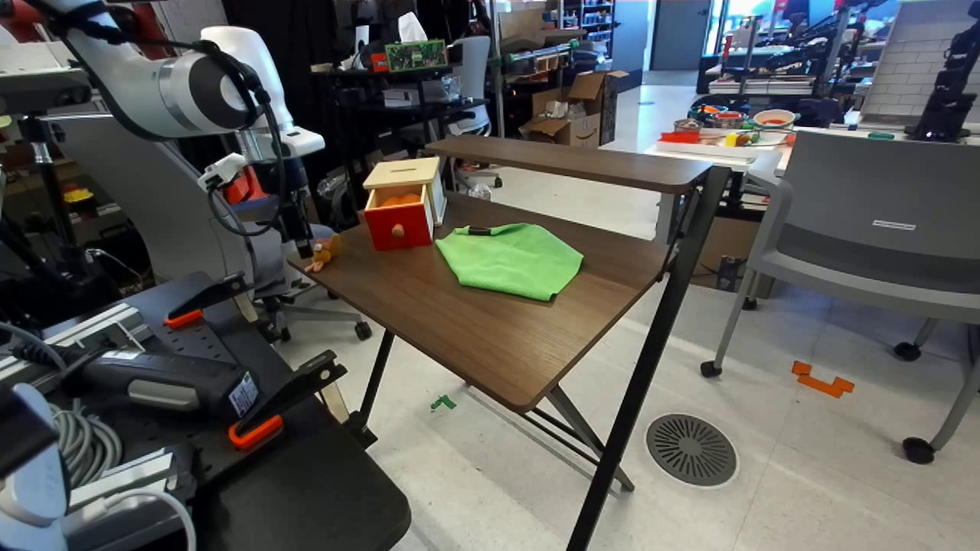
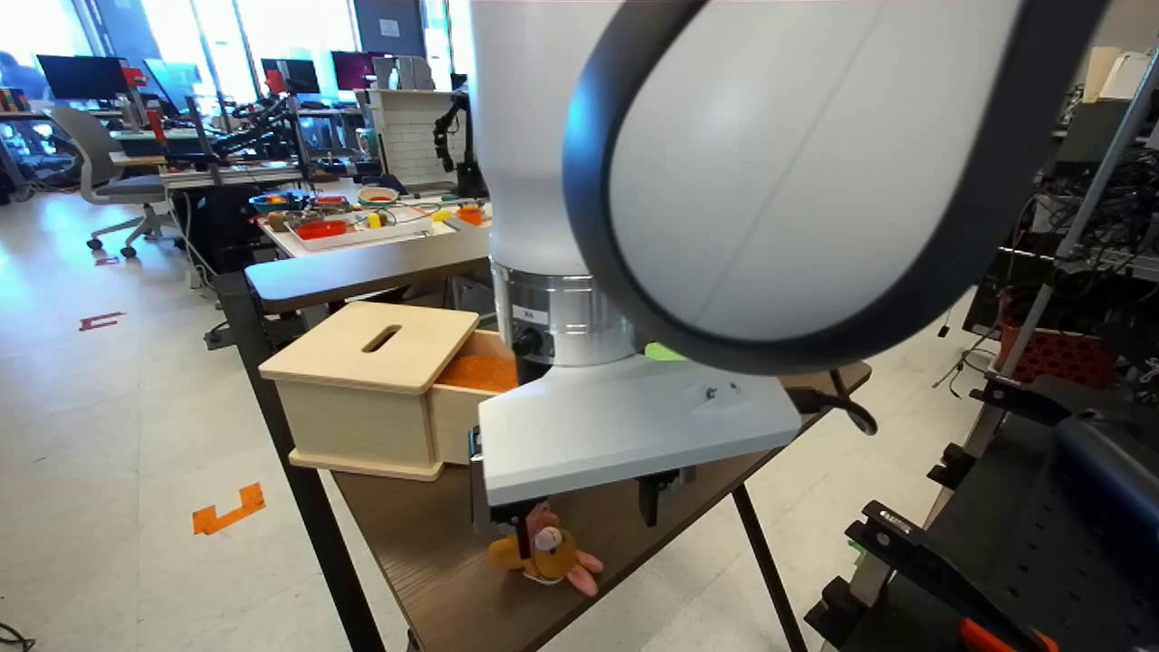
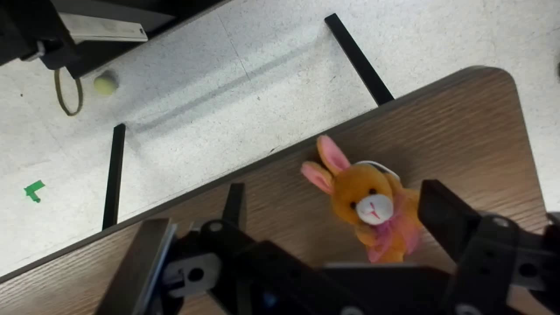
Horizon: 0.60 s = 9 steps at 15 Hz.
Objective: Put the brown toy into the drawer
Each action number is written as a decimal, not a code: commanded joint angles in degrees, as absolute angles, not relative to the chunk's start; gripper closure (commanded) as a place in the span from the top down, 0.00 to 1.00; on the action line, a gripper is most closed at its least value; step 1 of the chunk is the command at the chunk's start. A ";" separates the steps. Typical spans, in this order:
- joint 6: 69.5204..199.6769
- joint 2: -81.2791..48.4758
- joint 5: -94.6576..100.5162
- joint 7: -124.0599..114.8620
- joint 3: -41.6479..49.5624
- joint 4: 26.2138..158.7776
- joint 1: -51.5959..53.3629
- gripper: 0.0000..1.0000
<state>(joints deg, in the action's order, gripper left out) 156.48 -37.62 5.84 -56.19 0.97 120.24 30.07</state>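
Note:
The brown toy is a small plush rabbit (image 3: 361, 186) with pink ears and a pink bow. It lies near the edge of the brown table and shows in both exterior views (image 1: 327, 249) (image 2: 554, 557). My gripper (image 3: 334, 197) is open, with the rabbit between its fingers, closer to the right finger in the wrist view. Whether that finger touches it I cannot tell. The gripper also shows low over the table in both exterior views (image 1: 305, 246) (image 2: 587, 528). The drawer (image 1: 399, 226) has a red front with a round knob. It is pulled out of its wooden box (image 2: 358, 426), with something orange inside.
A green cloth (image 1: 513, 262) lies on the brown table (image 1: 459, 329) beside the box. A raised shelf (image 1: 566, 161) runs along one side of this table. A black table (image 1: 306, 474) with clamps and a power tool (image 1: 168, 383) stands nearby.

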 commanded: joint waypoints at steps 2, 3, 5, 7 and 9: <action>156.50 -43.03 6.45 -59.29 3.58 113.28 33.66 0.72; 156.24 -43.70 6.43 -59.48 3.93 112.35 34.10 0.71; 155.90 -45.09 6.16 -59.45 4.36 110.65 34.46 0.61; 155.53 -46.27 5.95 -59.38 4.64 109.51 34.63 0.44; 155.33 -47.29 5.71 -59.00 4.61 108.82 34.37 0.29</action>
